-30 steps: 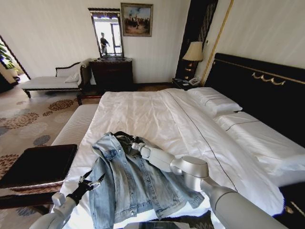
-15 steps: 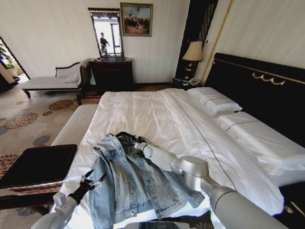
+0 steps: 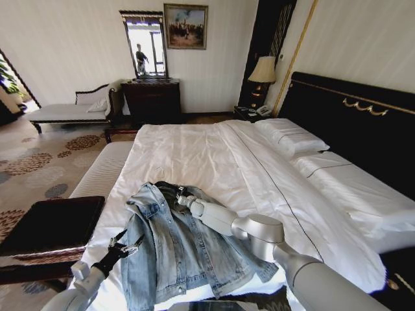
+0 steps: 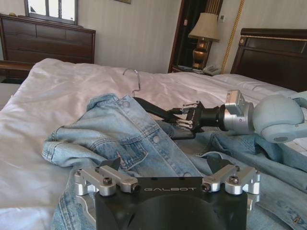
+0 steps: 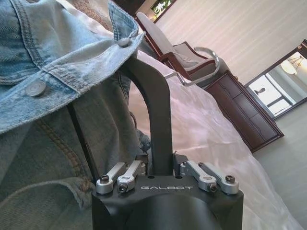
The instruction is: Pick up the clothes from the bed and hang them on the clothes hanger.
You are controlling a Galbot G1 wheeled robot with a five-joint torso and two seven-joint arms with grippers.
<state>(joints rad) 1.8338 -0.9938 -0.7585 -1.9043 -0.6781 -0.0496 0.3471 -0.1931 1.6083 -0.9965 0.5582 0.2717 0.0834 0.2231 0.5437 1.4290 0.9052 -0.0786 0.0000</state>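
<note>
The jacket point(image 3: 178, 249) lies crumpled on the near part of the bed point(image 3: 214, 155), close to the foot edge, its collar toward the far side of the bed and its hem toward the robot. In the left wrist view the jacket point(image 4: 120, 139) has its button placket raised in a fold, and the denim spreads out over the white sheet point(image 4: 57, 91).

The right end effector point(image 3: 182, 196) reaches in at the jacket's collar from the robot's right. It is closed on the hanger: in the right wrist view the end effector point(image 5: 163, 170) has its fingers point(image 5: 117, 177) pinched against a black arm of the hanger point(image 5: 156, 110), which runs up under the denim flap point(image 5: 72, 52). In the left wrist view the same end effector point(image 4: 188, 116) grips the hanger point(image 4: 153, 108) by its black bar, tilted, with the metal hook point(image 4: 134, 79) standing above the collar and one shoulder of the hanger tucked inside the jacket.

The left end effector point(image 3: 123, 248) hovers low at the bed's near left corner, just beside the jacket's sleeve and not touching it. Its fingers point(image 4: 103, 175) are spread wide with nothing between them.

A dark bench point(image 3: 52, 223) stands to the left of the bed.
</note>
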